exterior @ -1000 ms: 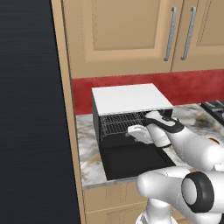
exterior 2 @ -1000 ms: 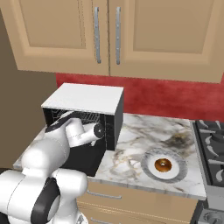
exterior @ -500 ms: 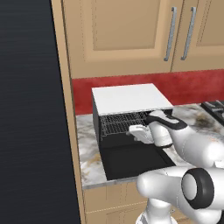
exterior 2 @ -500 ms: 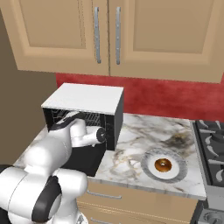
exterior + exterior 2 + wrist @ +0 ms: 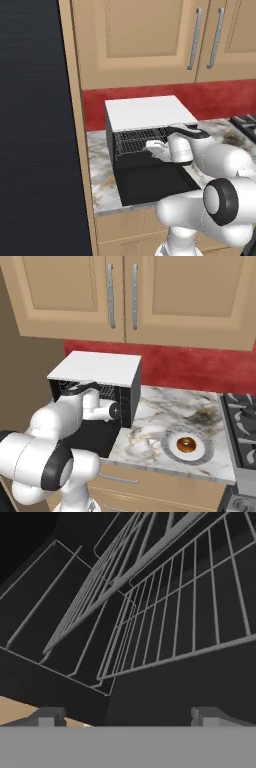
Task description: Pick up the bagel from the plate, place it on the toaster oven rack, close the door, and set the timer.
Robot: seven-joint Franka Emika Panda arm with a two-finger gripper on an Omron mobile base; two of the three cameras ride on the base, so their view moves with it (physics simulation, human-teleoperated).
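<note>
Marble counter (image 5: 165, 406): one bagel (image 5: 186, 445), one plate (image 5: 170, 437).

A marbled surface (image 5: 165, 421) runs under tan wall cabinets (image 5: 150, 296) with paired silver bar handles (image 5: 122, 296) at twelve o'clock. A red backsplash (image 5: 190, 368) lies between them. A stove (image 5: 242, 421) sits at three o'clock.

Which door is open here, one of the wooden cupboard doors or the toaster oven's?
The black toaster oven door, folded down flat in front of the rack. The wooden cupboard doors above stay flush and shut.
</note>
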